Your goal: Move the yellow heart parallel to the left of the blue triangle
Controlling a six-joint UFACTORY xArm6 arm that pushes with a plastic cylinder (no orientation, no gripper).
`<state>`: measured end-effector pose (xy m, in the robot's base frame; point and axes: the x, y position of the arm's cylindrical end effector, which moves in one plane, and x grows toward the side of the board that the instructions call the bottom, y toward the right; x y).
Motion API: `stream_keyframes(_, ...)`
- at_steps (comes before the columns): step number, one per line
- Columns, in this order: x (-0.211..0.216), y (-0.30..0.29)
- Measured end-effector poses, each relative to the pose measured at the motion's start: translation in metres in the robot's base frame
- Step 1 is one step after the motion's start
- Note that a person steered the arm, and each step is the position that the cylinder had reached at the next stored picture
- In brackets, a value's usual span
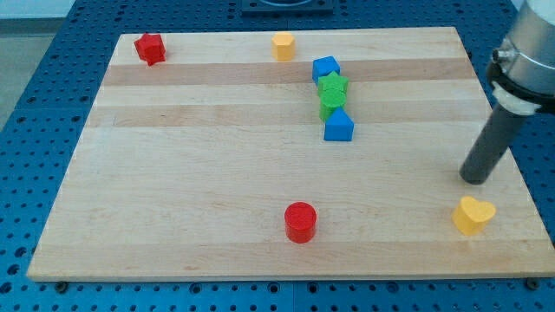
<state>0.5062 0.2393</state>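
The yellow heart (473,215) lies near the board's bottom right corner. The blue triangle (338,126) sits right of the board's centre, at the bottom of a short column of blocks. My tip (473,179) rests on the board just above the yellow heart, a small gap apart from it, far to the right of the blue triangle. The rod rises up and to the right out of the view.
A blue cube (326,68), a green star (333,86) and a green block (329,107) stack in a column above the blue triangle. A yellow block (283,45) and a red star (150,48) sit near the top edge. A red cylinder (301,222) stands at bottom centre on the wooden board (173,173).
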Motion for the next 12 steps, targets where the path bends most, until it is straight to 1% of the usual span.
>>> stream_keyframes(1, 0.015, 0.014)
stream_keyframes(3, 0.051, 0.016)
stream_keyframes(4, 0.062, 0.016)
stream_keyframes(5, 0.063, 0.004)
stream_keyframes(7, 0.063, -0.042)
stream_keyframes(9, 0.042, -0.072)
stream_keyframes(12, 0.046, -0.145)
